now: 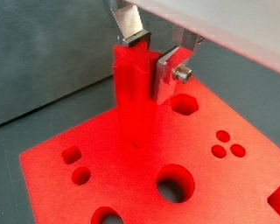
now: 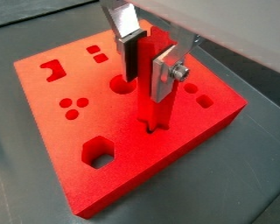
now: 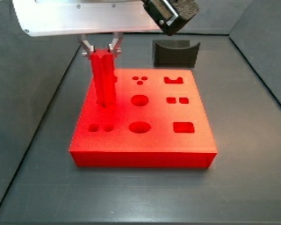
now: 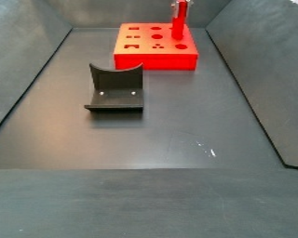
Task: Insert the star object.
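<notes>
While the gripper (image 2: 147, 59) is clamped on the star object (image 2: 157, 83), its lower end sits in the red block (image 2: 119, 166) right below.

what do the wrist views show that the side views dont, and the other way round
Only the wrist views: the foot of the star object, where it meets the red block at a hole.

Only the side views: the dark grey curved holder standing apart from the block, on the bare floor.

Both: the upright peg on the block under the tool.
</notes>
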